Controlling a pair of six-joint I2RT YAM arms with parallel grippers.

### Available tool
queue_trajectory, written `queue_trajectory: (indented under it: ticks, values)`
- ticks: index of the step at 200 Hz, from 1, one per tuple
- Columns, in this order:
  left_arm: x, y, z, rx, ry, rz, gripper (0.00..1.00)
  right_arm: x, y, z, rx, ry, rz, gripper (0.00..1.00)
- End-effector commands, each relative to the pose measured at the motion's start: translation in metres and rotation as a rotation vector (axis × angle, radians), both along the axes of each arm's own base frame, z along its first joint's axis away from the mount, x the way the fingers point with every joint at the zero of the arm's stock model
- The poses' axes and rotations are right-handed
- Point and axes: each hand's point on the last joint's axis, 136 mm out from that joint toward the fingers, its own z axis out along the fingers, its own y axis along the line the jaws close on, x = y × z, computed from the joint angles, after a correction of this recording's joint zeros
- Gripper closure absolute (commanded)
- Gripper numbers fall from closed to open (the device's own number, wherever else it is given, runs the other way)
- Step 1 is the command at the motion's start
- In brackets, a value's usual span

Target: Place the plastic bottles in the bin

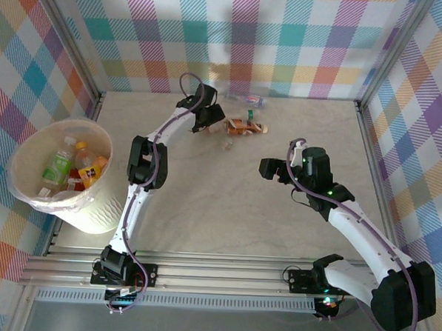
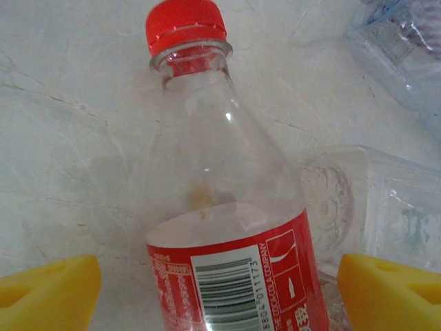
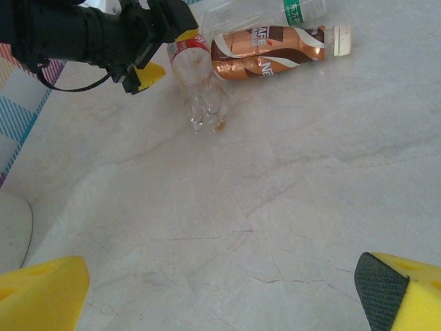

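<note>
A clear plastic bottle [image 2: 220,207] with a red cap and red label lies on the table between the yellow fingers [image 2: 48,289] of my left gripper [image 2: 219,293]. The jaws stand open astride it, with a small gap on each side. From the right wrist view, the same bottle [image 3: 198,86] lies under my left gripper [image 3: 153,52], next to a brown bottle [image 3: 269,49] and a green-labelled one [image 3: 296,10]. My left gripper [image 1: 206,122] is at the far middle of the table. My right gripper [image 1: 269,168] hangs open over bare table. The white bin [image 1: 92,211] stands at the left.
Several bottles [image 1: 58,168] lie inside the bin. Another clear bottle [image 2: 386,207] lies just right of the red-labelled one, and a crumpled one [image 2: 406,48] lies beyond it. A further bottle [image 1: 248,99] rests near the back wall. Checked walls enclose the table.
</note>
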Motion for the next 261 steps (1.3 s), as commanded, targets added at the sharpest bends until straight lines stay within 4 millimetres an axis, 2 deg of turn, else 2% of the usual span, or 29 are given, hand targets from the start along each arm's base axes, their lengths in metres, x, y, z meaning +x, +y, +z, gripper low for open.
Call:
queue_trajectory:
  ticks: [1, 35, 63, 87, 142, 164, 202, 247, 261]
  values:
    - [-0.003, 0.005, -0.018, -0.023, 0.062, 0.026, 0.13, 0.002, 0.002, 0.013, 0.02, -0.012, 0.0, 0.0]
    - [-0.008, 0.009, -0.034, -0.008, 0.104, 0.037, 0.19, 0.0, 0.009, 0.013, 0.029, -0.009, 0.046, 0.0]
    - [-0.011, 0.01, -0.039, -0.002, 0.121, 0.038, 0.2, 0.0, 0.01, 0.011, 0.03, 0.003, 0.053, 0.0]
    - [-0.012, 0.012, -0.043, 0.008, 0.126, 0.036, 0.25, 0.0, 0.011, 0.01, 0.03, 0.008, 0.054, 0.0]
    - [-0.01, 0.011, -0.034, 0.015, 0.095, 0.015, 0.43, -0.005, 0.017, 0.014, 0.044, -0.014, 0.107, 0.0]
    - [-0.013, 0.012, -0.025, 0.02, 0.058, 0.006, 0.45, -0.008, 0.024, 0.018, 0.065, -0.038, 0.149, 0.0]
    - [-0.027, 0.018, -0.017, 0.03, 0.019, -0.007, 0.49, -0.01, 0.029, 0.023, 0.078, -0.066, 0.19, 0.0]
    - [-0.054, 0.025, -0.009, 0.042, -0.041, -0.03, 0.53, -0.017, 0.038, 0.029, 0.102, -0.104, 0.263, 0.0]
    - [-0.057, 0.025, -0.001, 0.027, -0.082, -0.032, 0.55, -0.019, 0.041, 0.032, 0.111, -0.118, 0.284, 0.0]
